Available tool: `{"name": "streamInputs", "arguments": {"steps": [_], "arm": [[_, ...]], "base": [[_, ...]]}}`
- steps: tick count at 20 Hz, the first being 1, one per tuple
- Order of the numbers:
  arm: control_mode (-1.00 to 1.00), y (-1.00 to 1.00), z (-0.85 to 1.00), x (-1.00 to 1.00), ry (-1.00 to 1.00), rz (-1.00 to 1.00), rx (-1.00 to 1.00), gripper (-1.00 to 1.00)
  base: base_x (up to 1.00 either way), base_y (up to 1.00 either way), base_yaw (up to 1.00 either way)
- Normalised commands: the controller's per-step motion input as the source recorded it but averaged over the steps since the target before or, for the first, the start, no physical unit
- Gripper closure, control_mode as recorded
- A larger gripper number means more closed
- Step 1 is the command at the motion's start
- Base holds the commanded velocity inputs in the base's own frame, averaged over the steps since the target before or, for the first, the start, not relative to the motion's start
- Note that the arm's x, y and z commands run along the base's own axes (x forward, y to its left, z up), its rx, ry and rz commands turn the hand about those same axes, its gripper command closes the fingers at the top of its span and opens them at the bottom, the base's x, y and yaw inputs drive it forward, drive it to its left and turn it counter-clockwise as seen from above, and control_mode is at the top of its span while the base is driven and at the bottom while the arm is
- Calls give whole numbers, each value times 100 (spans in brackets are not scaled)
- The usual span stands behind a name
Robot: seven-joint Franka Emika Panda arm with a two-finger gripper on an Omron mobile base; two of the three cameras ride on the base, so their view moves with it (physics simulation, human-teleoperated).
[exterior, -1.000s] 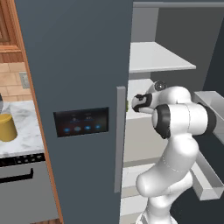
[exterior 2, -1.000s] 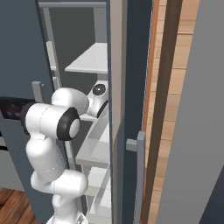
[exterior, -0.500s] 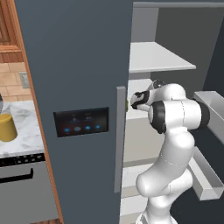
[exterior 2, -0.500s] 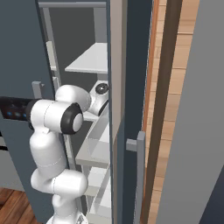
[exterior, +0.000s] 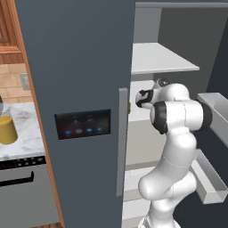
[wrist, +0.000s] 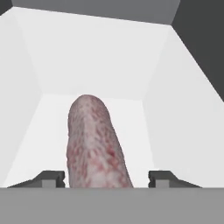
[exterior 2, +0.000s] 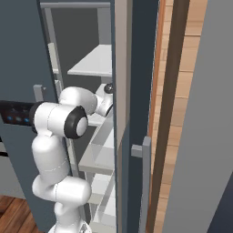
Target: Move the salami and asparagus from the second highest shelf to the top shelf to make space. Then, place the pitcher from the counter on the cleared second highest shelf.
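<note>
I have the end effector [wrist: 105,178] parted around the salami [wrist: 94,142] lying on the second highest shelf [wrist: 153,135]; contact looks unmade, I think. I'd close centred, then lift straight.

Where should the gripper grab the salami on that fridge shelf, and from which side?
Grip the salami across its rounded sides near the end facing the gripper, coming in along its length. It lies lengthwise between the fingertips, which stand apart on either flank with gaps left.
</note>
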Motion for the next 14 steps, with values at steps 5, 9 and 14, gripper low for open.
{"name": "streamInputs", "arguments": {"steps": [5,9,14], "arm": [[-100,2,-73,0,16,0,-4,100],[-100,11,-83,-1,6,0,-2,100],[-100,23,-91,-25,0,0,0,100]], "base": [[0,0,0],[0,0,0],[0,0,0]]}}
